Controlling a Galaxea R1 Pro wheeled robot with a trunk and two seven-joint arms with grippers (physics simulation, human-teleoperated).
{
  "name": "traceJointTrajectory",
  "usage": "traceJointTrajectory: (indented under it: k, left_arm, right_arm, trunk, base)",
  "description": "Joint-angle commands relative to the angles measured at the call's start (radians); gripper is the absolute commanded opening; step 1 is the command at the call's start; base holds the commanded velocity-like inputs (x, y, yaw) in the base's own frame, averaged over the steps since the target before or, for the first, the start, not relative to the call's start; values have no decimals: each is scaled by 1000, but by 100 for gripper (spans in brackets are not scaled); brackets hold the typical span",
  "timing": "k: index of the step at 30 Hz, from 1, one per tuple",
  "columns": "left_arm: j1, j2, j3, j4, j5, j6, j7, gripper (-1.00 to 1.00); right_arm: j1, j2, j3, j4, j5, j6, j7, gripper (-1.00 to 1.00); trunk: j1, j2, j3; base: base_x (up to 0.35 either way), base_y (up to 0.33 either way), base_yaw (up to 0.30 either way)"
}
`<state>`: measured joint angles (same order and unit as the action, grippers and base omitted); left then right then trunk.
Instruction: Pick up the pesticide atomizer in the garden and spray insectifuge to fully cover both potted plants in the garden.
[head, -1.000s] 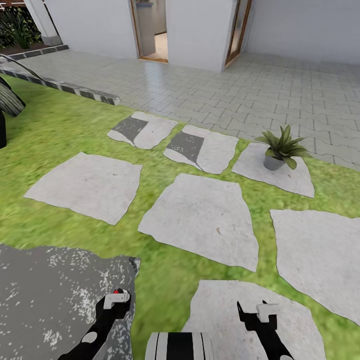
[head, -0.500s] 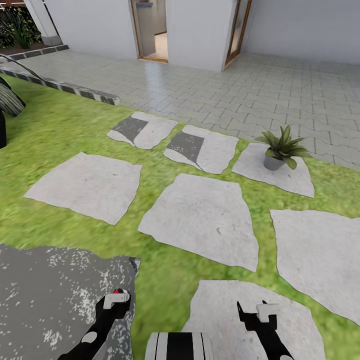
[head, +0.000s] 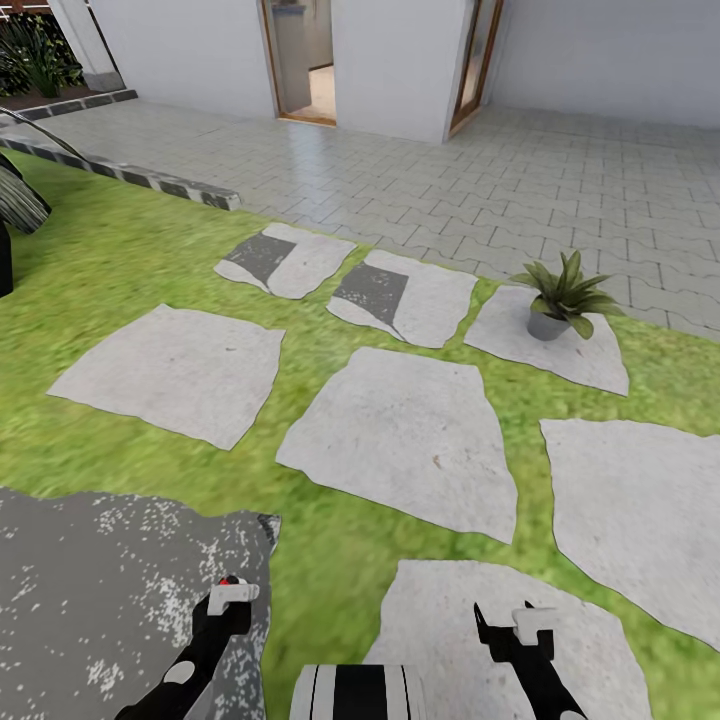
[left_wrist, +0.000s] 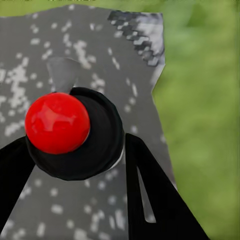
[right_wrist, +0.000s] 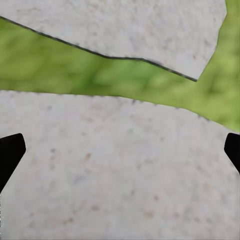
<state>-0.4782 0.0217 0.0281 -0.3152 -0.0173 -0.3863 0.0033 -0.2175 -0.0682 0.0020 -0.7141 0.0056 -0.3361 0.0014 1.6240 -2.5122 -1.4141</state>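
Pesticide atomizer (left_wrist: 75, 132), seen end-on from the left wrist as a dark round body tipped with a glossy red ball, sits between the black fingers (left_wrist: 150, 200) of the left gripper (left_wrist: 75, 150), which press against it on both sides; in the head view its red tip (head: 230, 581) shows just above that gripper (head: 215, 610) at about 7 o'clock, over the edge of a grey, white-speckled irregular stone slab.

Right gripper (head: 500, 625) hangs at about 5 o'clock with its jaws spread wide and nothing between them; the right wrist view has the two black fingertips (right_wrist: 11, 150) at opposite edges of the picture, over a pale irregular stepping stone (right_wrist: 120, 180) with a strip of green lawn (right_wrist: 60, 70) beyond it.

Well away at about 2 o'clock stands one potted plant (head: 566, 285); its small round grey pot (head: 546, 324) is upright and holds a low rosette of pointed green leaves that spread out past the rim; the pot rests on a pale stepping stone (head: 590, 360) at the border of the lawn (head: 130, 260); whether any specks lie on the leaves cannot be told at this size.

More pale stones (head: 400, 440) lie between the grippers and the plant; toward 12 o'clock a grey tiled pavement (head: 420, 170) runs up to a white building with a wood-framed doorway (head: 300, 60); a dark leafy bush (head: 35, 55) stands at 11 o'clock.
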Motion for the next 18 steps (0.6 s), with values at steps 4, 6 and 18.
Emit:
traceJointTrajectory:
  k: [4,6,18]
  left_arm:
    - [0,0,3,0,-3,-3,1,-100]
    - [0,0,3,0,-3,-3,1,-100]
    - [0,1,4,1,-3,0,1,-100]
  right_arm:
    - [0,-1,0,0,1,-3,0,100]
    - [0,-1,1,0,1,-3,0,100]
    - [0,1,1,-1,1,-3,0,100]
  trunk:
    - [0,0,-1]
    - [0,0,-1]
    - [-4,2,34]
  base:
    - [0,0,0]
    - [0,0,0]
    - [0,0,0]
